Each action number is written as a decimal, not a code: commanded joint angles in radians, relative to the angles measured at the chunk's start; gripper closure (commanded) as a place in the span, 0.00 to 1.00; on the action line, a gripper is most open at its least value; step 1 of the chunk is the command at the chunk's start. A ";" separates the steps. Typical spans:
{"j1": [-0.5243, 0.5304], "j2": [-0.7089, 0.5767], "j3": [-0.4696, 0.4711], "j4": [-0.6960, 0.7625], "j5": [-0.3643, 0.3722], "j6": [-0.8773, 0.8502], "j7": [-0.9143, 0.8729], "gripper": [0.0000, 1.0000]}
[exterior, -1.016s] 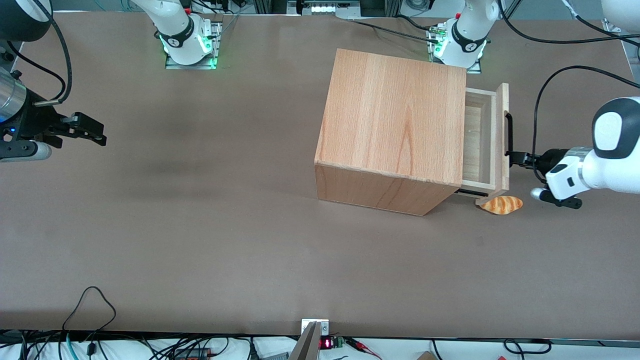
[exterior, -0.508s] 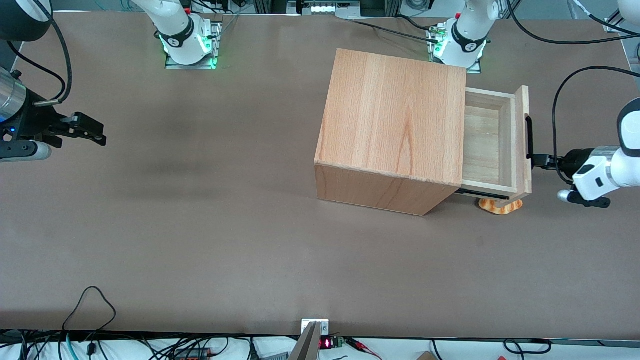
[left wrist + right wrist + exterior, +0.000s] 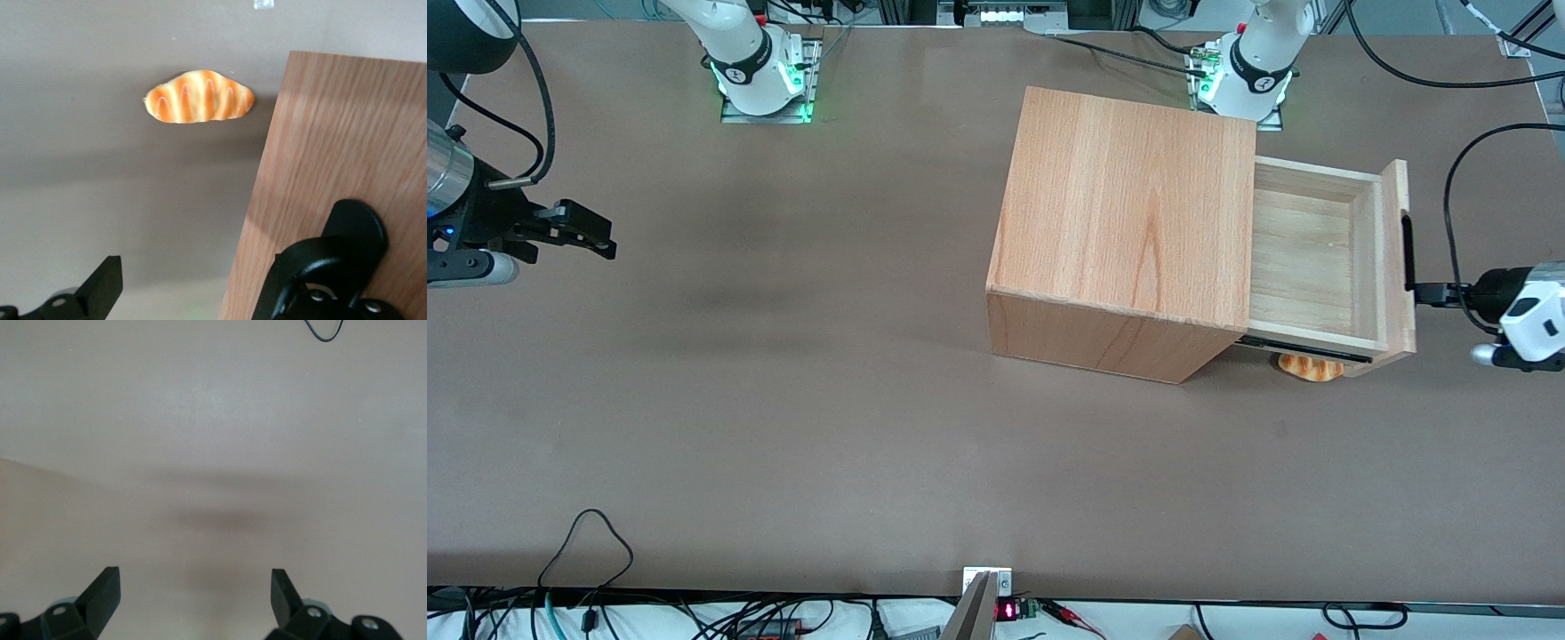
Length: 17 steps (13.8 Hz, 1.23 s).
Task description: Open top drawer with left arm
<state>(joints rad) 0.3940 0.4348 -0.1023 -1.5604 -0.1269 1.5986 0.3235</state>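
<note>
**Fingers on the handle, top drawer well out of the cabinet**

Fingers (image 3: 1430,292) of the left arm (image 3: 1529,322) reach level to the black bar handle (image 3: 1407,252) of the top drawer (image 3: 1316,258) in the front view, meeting it at the end nearer the camera; whether they are clenched on the bar cannot be told from here. That drawer stands pulled well out of the wooden cabinet (image 3: 1129,240), toward the working arm's end of the bench (image 3: 783,400), its pale plank interior showing. Under the drawer, at the corner nearer the camera, a striped orange bread roll (image 3: 1307,366) lies on the bench, partly covered.

From the left wrist view, one finger (image 3: 330,263) lies against the flat wooden front panel (image 3: 333,153) while the other is off the panel's edge, over bare bench. Apart from the panel, the bread roll (image 3: 199,97) lies on the bench in full view.

The right wrist view shows bench, both gripper fingers and a loop of black cable at the top.
</note>
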 commanded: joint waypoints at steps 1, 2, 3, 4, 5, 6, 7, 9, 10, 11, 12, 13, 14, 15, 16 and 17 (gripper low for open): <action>-0.001 0.022 0.000 0.071 0.045 -0.006 -0.007 0.00; 0.000 0.022 0.000 0.072 0.059 -0.008 -0.007 0.00; 0.005 0.022 0.000 0.074 0.061 -0.008 -0.007 0.00; 0.012 0.021 0.000 0.074 0.062 -0.008 -0.007 0.00; 0.014 0.021 0.000 0.074 0.062 -0.008 -0.007 0.00; 0.014 0.022 0.000 0.074 0.062 -0.008 -0.006 0.00; 0.016 0.022 0.000 0.074 0.062 -0.008 -0.004 0.00; 0.020 0.024 0.000 0.074 0.062 -0.008 -0.004 0.00; 0.023 0.025 0.000 0.074 0.062 -0.006 -0.004 0.00; 0.023 0.033 -0.002 0.074 0.061 -0.008 -0.003 0.00; 0.032 0.036 -0.002 0.074 0.059 -0.006 0.014 0.00; 0.038 0.041 -0.002 0.074 0.056 -0.006 0.031 0.00; 0.045 0.042 -0.002 0.074 0.052 -0.006 0.040 0.00; 0.046 0.042 -0.002 0.075 0.055 -0.008 0.051 0.00; 0.046 0.042 -0.002 0.077 0.058 -0.008 0.068 0.00; 0.046 0.044 -0.002 0.095 0.059 -0.008 0.103 0.00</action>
<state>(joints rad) 0.4294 0.4576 -0.1027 -1.5241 -0.1055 1.5950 0.3697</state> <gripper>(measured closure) 0.000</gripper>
